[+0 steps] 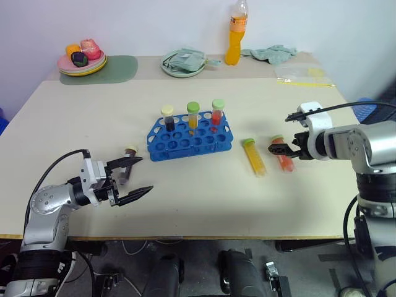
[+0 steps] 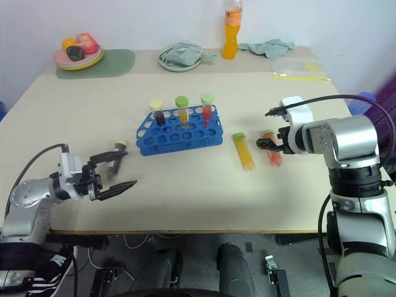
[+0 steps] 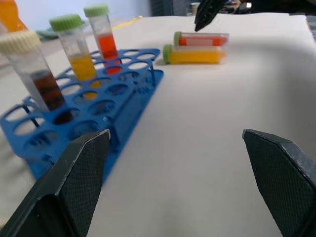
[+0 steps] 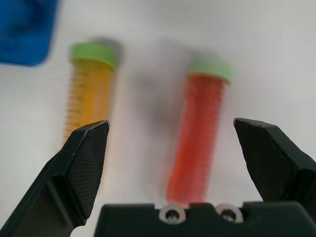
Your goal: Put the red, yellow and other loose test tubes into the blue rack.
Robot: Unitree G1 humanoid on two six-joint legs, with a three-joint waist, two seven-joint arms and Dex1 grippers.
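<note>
Beige table (image 1: 204,192), blue rack (image 1: 189,137), three loose test tubes (image 1: 255,157), plates (image 1: 82,64), bottle (image 1: 234,34)

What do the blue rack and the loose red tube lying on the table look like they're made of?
Blue rack: likely moulded plastic, uniform bright blue, slightly glossy, with thin walls around its round holes. Loose red tube: clear plastic by the look, though glass cannot be ruled out; the red-orange liquid shows through its wall, and the green cap looks like matte plastic. Table: smooth, pale beige, probably laminate.

3 tubes (image 1: 193,117) in rack (image 1: 189,139)
</note>
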